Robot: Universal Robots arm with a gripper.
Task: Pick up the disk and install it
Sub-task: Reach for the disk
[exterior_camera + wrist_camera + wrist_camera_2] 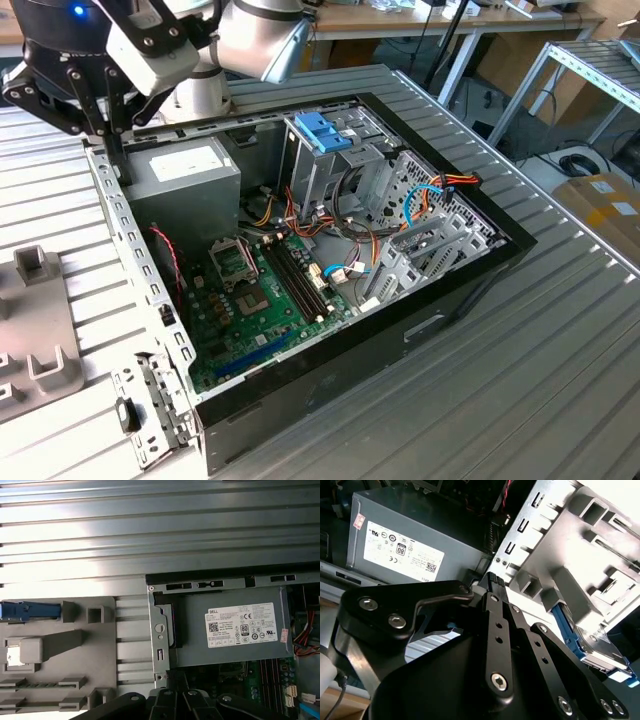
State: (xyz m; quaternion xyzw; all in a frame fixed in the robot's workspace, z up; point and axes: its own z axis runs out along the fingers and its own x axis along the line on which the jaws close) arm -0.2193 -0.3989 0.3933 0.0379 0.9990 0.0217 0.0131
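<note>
Black gripper, fingers pressed together, empty, above perforated metal case rim, beside grey power-supply box, blue-framed silver metal disk in grey plastic fixture, untouched.

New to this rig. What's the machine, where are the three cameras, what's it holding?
One robot arm with a black gripper hangs over an open computer case on a ribbed metal table. The exterior view looks on from off the arm; both wrist views ride on the arm. Inside the case: a grey power supply, a green motherboard, a blue bracket atop the drive cage. The disk, blue-framed, sits in a grey fixture beside the case, not yet picked up. The gripper is near the power supply.
</note>
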